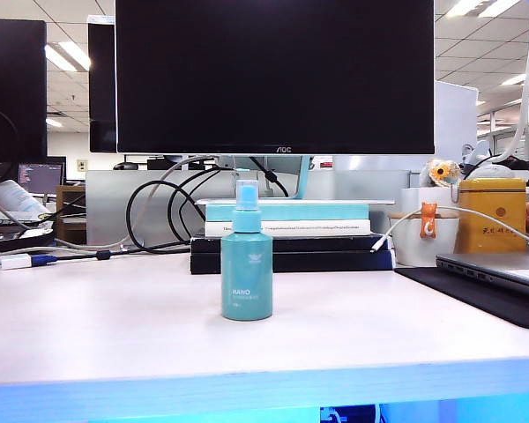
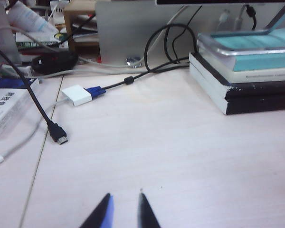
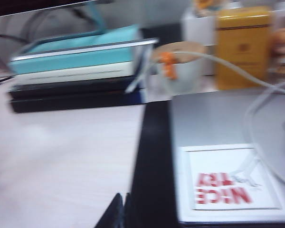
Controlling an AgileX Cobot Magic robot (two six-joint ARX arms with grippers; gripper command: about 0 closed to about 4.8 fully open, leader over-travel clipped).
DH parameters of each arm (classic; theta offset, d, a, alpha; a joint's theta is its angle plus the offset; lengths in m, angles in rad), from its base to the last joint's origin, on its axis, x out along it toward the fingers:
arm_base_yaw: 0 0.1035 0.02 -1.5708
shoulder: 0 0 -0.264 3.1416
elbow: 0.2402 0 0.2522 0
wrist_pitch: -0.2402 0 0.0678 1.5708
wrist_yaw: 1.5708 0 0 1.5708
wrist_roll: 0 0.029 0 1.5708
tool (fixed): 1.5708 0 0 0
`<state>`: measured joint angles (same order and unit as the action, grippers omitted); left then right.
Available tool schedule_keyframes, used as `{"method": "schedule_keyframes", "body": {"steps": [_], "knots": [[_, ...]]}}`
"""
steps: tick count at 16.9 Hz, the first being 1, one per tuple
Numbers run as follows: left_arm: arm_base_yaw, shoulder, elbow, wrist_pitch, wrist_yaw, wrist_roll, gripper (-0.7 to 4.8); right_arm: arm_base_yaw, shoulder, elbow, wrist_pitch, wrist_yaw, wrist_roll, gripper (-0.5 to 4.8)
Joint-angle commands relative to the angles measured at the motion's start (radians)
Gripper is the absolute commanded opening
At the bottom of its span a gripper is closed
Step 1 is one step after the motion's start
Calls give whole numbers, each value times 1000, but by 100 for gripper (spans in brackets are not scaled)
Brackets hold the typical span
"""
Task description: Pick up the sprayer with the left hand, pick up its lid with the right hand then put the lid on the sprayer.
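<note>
Sprayer (image 1: 246, 258): upright mid-table, lettered "NANO", cap on its nozzle. Behind it: stacked books (image 1: 286, 236), cables, "AOC" monitor (image 1: 274, 75). Right of it: laptop (image 1: 494, 271). Left gripper (image 2: 124, 211): empty, narrowly parted, over bare table. Right gripper (image 3: 121, 209): pressed together, beside laptop.

A pale wood-grain counter (image 1: 97, 326) carries the upright teal sprayer (image 1: 246, 256) at its centre. Behind it, toward 12 o'clock, sits a stack of books (image 1: 291, 236) under a monitor stand (image 1: 264, 167). At 9 o'clock lie black cables (image 2: 42, 114) and a white adapter (image 2: 77, 94). At 3 o'clock, a black mat (image 1: 476, 295) bears a grey laptop (image 1: 498, 267), beside a white container (image 1: 420, 233).
</note>
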<state>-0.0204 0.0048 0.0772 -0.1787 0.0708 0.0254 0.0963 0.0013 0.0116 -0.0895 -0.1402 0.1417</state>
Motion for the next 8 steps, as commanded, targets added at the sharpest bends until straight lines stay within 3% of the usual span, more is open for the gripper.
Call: {"method": "schedule_keyframes", "body": {"steps": [1, 8], "knots": [[0, -3, 4, -3, 1, 1, 80, -1, -1, -5, -13, 38, -3, -5], [0, -3, 4, -3, 1, 1, 80, 0, -1, -4, -11, 31, -4, -5]]}}
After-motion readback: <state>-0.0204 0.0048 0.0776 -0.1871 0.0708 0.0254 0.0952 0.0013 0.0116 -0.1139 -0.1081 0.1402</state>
